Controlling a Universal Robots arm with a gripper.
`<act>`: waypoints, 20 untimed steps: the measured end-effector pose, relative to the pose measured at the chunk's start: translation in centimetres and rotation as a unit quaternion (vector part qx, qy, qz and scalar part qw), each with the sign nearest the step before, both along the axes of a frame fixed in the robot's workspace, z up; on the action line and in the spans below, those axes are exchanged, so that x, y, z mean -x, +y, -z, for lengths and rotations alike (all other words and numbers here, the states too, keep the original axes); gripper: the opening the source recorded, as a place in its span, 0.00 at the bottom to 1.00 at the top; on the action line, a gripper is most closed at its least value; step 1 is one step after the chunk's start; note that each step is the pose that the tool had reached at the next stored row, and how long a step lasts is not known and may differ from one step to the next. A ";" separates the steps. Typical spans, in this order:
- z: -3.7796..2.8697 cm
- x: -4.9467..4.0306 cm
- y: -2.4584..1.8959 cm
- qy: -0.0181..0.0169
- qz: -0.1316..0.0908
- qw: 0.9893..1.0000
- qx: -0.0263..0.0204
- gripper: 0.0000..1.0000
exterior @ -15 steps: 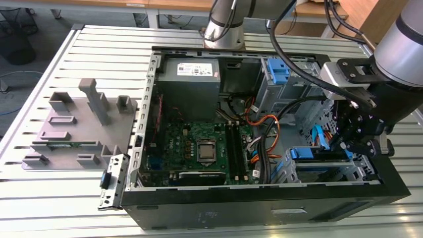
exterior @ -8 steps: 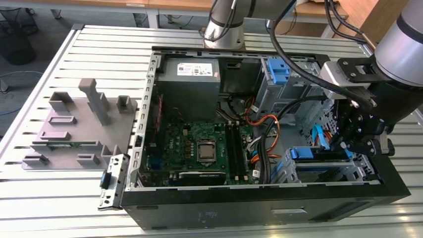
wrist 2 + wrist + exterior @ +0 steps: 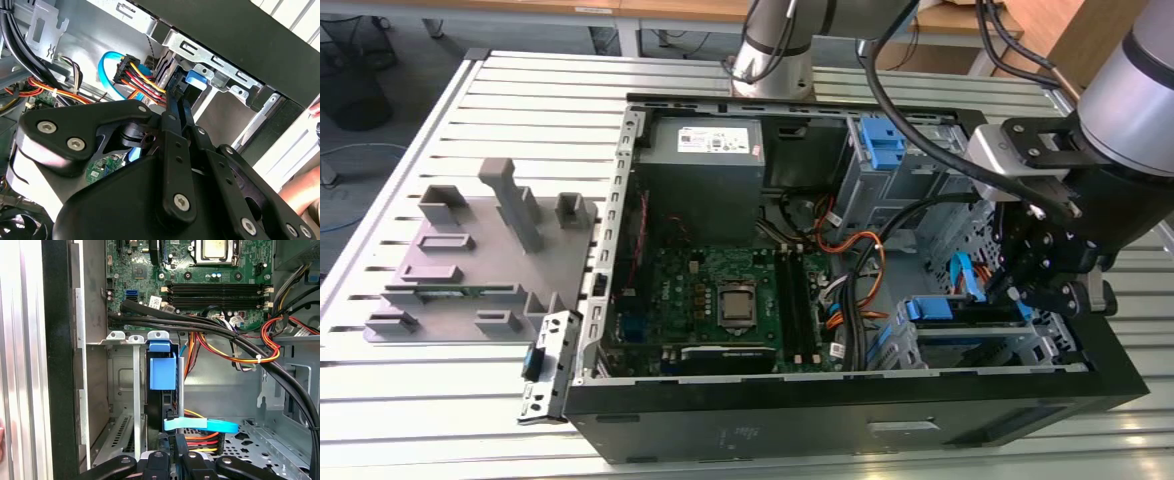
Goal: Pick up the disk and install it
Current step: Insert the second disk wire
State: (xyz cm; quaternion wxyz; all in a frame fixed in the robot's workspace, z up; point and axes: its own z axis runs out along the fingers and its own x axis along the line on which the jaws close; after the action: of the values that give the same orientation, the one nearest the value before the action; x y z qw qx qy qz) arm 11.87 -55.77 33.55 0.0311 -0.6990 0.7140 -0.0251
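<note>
The disk (image 3: 162,372) stands on edge in a slot of the drive cage at the front of the open computer case, its blue rail tab facing out. In the exterior view it (image 3: 958,310) sits in the lower bay at the exterior view's right. My gripper (image 3: 172,440) is right at the disk's outer end, with its jaws drawn close together, most likely on the disk's edge. The second wrist view has the gripper (image 3: 176,102) reaching to the blue tab (image 3: 194,79). Where it touches the disk is hidden.
A blue data cable (image 3: 200,425) and a red-yellow-black power plug (image 3: 131,70) hang beside the gripper. A bare blue bracket (image 3: 886,140) sits in the upper bay. The motherboard (image 3: 720,300) and the grey power supply (image 3: 704,150) fill the case. A grey fixture (image 3: 467,250) lies outside.
</note>
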 end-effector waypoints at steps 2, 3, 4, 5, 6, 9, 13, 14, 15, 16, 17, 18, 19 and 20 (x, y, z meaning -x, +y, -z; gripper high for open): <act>0.01 0.00 -0.02 0.000 0.000 1.000 -0.001 0.16; 0.01 0.00 -0.03 0.000 0.000 1.000 -0.002 0.16; 0.01 0.00 -0.03 0.000 0.000 1.000 -0.002 0.16; 0.02 0.00 -0.04 0.000 0.000 1.000 -0.003 0.16; 0.03 0.00 -0.04 0.000 0.000 1.000 -0.003 0.16; 0.09 0.00 -0.07 0.000 0.000 1.000 -0.004 0.16; 0.17 0.01 -0.08 0.000 0.000 1.000 -0.004 0.16; 0.20 0.02 -0.08 0.000 0.000 1.000 -0.004 0.16; 0.22 0.03 -0.08 0.000 0.000 1.000 -0.004 0.16; 0.23 0.03 -0.08 0.000 0.000 1.000 -0.004 0.16; 0.24 0.02 -0.08 0.000 0.000 1.000 -0.004 0.16; 0.24 0.03 -0.08 0.000 0.000 1.000 -0.004 0.16; 0.26 0.03 -0.08 0.000 0.000 1.000 -0.004 0.16; 0.28 0.03 -0.08 0.000 0.000 1.000 -0.004 0.16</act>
State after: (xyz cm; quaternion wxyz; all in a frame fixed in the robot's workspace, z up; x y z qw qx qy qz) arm 11.84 -55.85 33.27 0.0342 -0.6989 0.7141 -0.0223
